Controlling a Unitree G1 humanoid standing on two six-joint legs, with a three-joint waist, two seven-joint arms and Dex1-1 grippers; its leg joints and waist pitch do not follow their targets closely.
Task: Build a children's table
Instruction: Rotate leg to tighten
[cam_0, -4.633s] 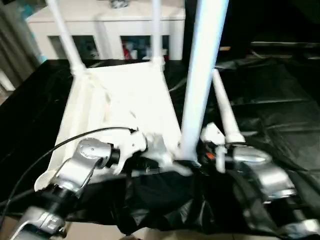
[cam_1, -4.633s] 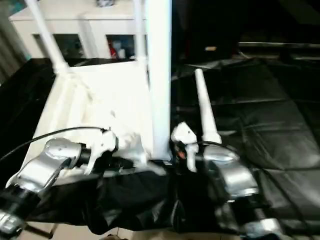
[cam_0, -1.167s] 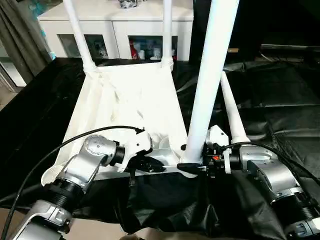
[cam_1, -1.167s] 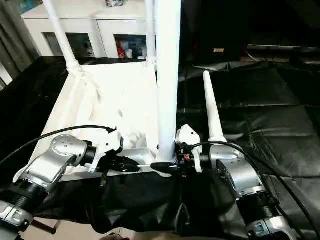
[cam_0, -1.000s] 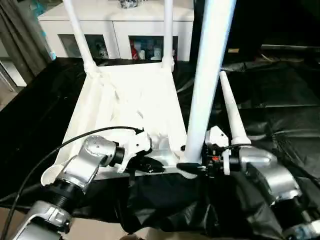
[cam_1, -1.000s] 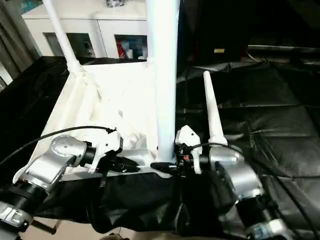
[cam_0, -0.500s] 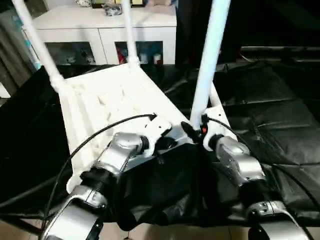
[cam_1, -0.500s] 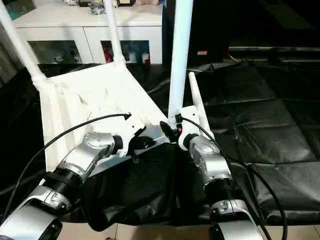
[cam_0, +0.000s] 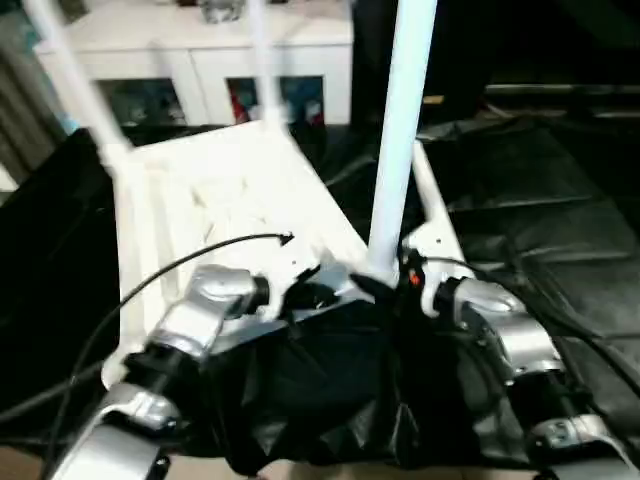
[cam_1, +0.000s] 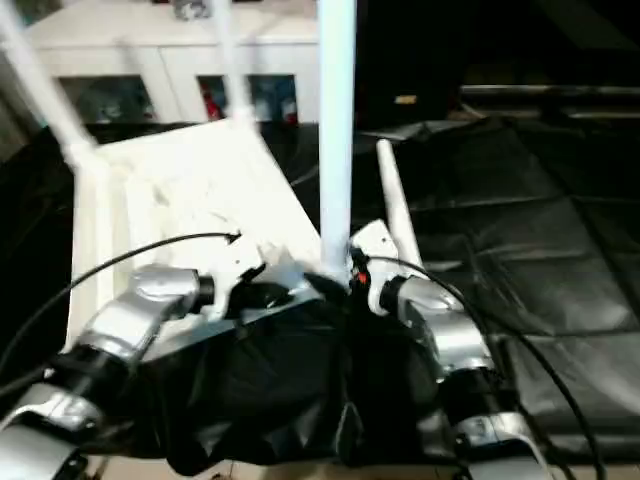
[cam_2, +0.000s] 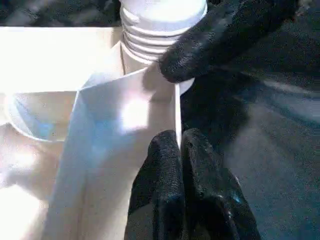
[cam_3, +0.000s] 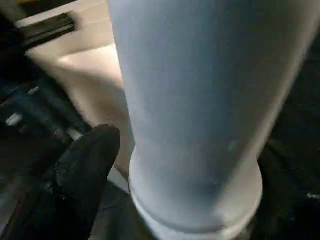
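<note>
A: Tabletop (cam_0: 230, 200) lies underside up on the black-draped table (cam_0: 560, 200). Two legs stand at its far corners; a third leg (cam_0: 400, 130) stands upright in the near corner socket, just ahead of the right claw (cam_3: 165, 175).

B: Claw states?

A: Left claw (cam_2: 181, 165) is closed, fingers pressed together against the tabletop's near rim, right beside that socket. Right claw has one finger (cam_3: 82, 165) close alongside the leg's base; whether it is gripping, cannot tell.

B: Fourth leg?

A: Lying on the table (cam_1: 395, 205), just beyond the right claw.

B: Risks?

A: If the thread isn't fully home, the upright leg could lean or drop out once let go. The left claw slipping off the rim would let the tabletop slide.
</note>
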